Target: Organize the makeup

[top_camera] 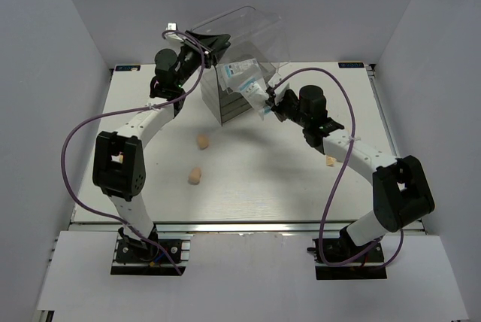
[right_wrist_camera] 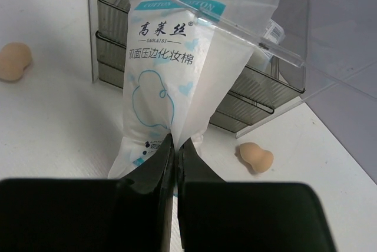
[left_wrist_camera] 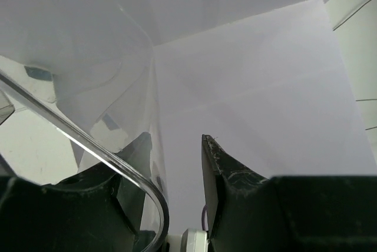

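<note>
My right gripper [top_camera: 268, 104] [right_wrist_camera: 175, 141] is shut on the lower end of a white-and-clear sachet with blue print [top_camera: 248, 77] [right_wrist_camera: 165, 75]. It holds it upright against the clear drawer box [top_camera: 229, 104] [right_wrist_camera: 259, 96], with the sachet's top under the raised clear lid [top_camera: 248, 25] [right_wrist_camera: 283, 5]. My left gripper [top_camera: 213, 42] [left_wrist_camera: 175, 137] is part open at the lid's curved corner rim [left_wrist_camera: 150, 196] and holds it tilted up. Three peach sponges lie on the table: two left of centre [top_camera: 202, 142] [top_camera: 195, 177], one by my right forearm [top_camera: 330, 160]. The stick and tube are out of view.
White walls enclose the table [top_camera: 285, 194] on three sides. The drawer box stands at the back centre, between both arms. Purple cables [top_camera: 75, 130] loop out from each arm. In the right wrist view one sponge [right_wrist_camera: 15, 60] lies left of the box and another [right_wrist_camera: 255, 156] right of it.
</note>
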`<state>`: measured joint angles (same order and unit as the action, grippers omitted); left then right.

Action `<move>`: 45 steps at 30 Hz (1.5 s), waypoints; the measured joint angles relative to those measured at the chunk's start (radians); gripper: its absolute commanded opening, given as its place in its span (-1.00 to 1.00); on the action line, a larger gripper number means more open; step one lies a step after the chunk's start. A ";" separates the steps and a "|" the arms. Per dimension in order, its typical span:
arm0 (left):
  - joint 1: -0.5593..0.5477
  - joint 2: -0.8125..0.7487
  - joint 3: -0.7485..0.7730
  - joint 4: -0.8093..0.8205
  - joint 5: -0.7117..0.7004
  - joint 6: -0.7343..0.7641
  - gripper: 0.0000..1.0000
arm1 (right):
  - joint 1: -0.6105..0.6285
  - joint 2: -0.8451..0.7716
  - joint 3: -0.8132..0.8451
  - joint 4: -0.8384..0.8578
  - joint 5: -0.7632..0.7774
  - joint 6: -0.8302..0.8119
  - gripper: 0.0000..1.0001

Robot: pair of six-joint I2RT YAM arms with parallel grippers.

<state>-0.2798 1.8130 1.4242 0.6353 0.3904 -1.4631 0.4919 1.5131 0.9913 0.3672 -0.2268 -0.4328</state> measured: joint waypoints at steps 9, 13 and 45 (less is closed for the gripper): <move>-0.011 -0.061 -0.028 -0.171 0.026 0.126 0.06 | -0.006 -0.002 0.021 -0.010 0.014 0.005 -1.00; -0.023 -0.088 -0.031 -0.249 0.026 0.193 0.07 | -0.006 -0.016 0.037 -0.023 0.013 0.006 -1.00; -0.109 -0.107 0.119 -0.417 0.032 0.309 -0.84 | -0.007 -0.053 -0.016 0.170 -0.026 -0.232 -1.00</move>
<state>-0.3885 1.7061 1.5429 0.2180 0.4225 -1.1538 0.4847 1.4605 0.9749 0.5373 -0.2531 -0.6643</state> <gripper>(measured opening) 0.128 0.022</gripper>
